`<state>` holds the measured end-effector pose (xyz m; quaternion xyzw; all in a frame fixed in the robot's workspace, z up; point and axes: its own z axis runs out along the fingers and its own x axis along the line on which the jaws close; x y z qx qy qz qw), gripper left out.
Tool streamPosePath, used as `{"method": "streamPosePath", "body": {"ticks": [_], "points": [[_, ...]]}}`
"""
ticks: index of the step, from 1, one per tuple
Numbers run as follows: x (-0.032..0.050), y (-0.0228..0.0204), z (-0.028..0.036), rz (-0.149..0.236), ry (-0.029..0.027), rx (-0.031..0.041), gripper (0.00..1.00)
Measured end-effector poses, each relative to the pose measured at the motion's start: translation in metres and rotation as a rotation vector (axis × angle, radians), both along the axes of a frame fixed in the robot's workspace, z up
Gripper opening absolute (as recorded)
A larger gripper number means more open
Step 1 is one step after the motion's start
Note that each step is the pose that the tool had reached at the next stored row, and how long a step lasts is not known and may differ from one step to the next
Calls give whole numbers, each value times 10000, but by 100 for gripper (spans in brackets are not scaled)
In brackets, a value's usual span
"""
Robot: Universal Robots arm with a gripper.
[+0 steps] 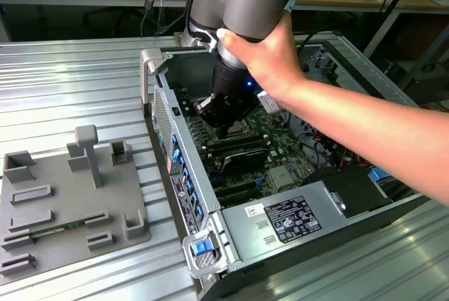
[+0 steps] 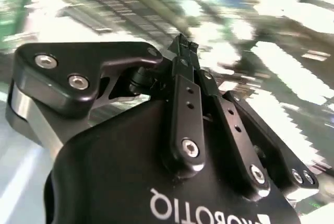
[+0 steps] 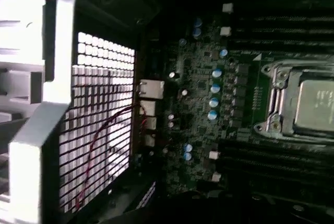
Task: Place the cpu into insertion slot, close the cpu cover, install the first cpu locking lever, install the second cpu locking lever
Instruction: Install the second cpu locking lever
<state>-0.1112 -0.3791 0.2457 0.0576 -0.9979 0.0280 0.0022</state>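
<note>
A: Where does the work stand?

B: In the first wrist view, the small square cpu with the silver-grey metal top (image 3: 315, 106) lies in the dark insertion slot with the silvery rim (image 3: 271, 126) on the green circuit board (image 3: 198, 78). The silvery metal cpu cover with the cut-out window (image 3: 275, 98) seems to lie down around it, so I judge the locking levers to be the step in hand. I cannot make the levers out.

A: And the gripper?

B: In the second wrist view the black two-fingered gripper (image 2: 182, 45) has its fingertips pressed together, with nothing between them that I can see. In the exterior view the gripper (image 1: 222, 130) hangs low inside the open grey metal computer case (image 1: 184, 175), just above the board. A person's hand (image 1: 265, 55) clasps the arm's wrist.

A: How should it be done well?

B: Come down slowly. Press on the lever alone, and stay clear of the long black memory slots (image 3: 271, 156) beside the socket. A sideways slip there could scrape the board or lift the cover
</note>
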Motion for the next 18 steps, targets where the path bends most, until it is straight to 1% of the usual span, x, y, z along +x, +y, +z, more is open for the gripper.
{"method": "streamPosePath", "body": {"ticks": [1, 2, 3, 4, 5, 6, 7, 8, 9, 18], "points": [[74, 12, -32, 140, -204, 271, 11], [96, 5, -24, 198, -190, 247, 11], [113, 2, 0, 241, -151, 193, 11], [125, 2, 90, 269, -11, -2, 11], [121, -3, 214, 269, 177, -264, 11], [119, -6, 319, 270, 335, -484, 11], [130, 9, 404, 270, 467, -667, 11], [141, 25, 460, 270, 557, -793, 11], [149, 37, 501, 270, 622, -883, 11], [149, 37, 501, 270, 623, -884, 11]]}}
